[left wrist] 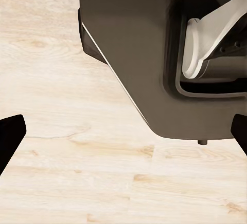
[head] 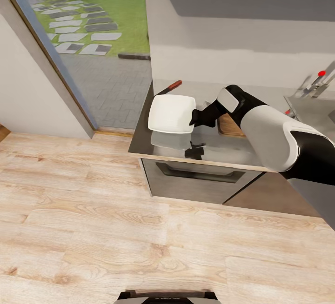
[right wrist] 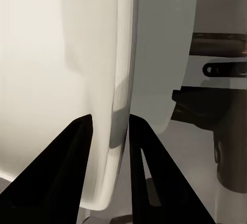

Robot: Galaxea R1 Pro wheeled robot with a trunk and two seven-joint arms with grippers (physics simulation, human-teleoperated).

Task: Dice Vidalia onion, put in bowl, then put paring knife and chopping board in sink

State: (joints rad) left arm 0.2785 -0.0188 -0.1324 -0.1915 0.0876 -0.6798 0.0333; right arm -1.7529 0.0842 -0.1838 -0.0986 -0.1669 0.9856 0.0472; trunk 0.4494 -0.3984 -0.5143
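No brand, label or writing can be read on anything here. The bowl (head: 171, 113) is plain glossy white, squarish with rounded corners and a shallow wall; it sits tilted over the dark reflective countertop (head: 186, 148), near its left end, with its reflection showing in the surface beneath. The right gripper (head: 194, 119) pinches the bowl's right rim: in the right wrist view its two black fingers (right wrist: 67, 167) press on either side of the thin white wall of the bowl (right wrist: 56, 80). Behind the bowl lies the paring knife (head: 169, 87) with a red handle, and the brown chopping board (head: 229, 126) shows just behind the right arm. The left gripper (left wrist: 123, 136) hangs over the pale wooden floor (left wrist: 62, 183), fingertips spread wide apart.
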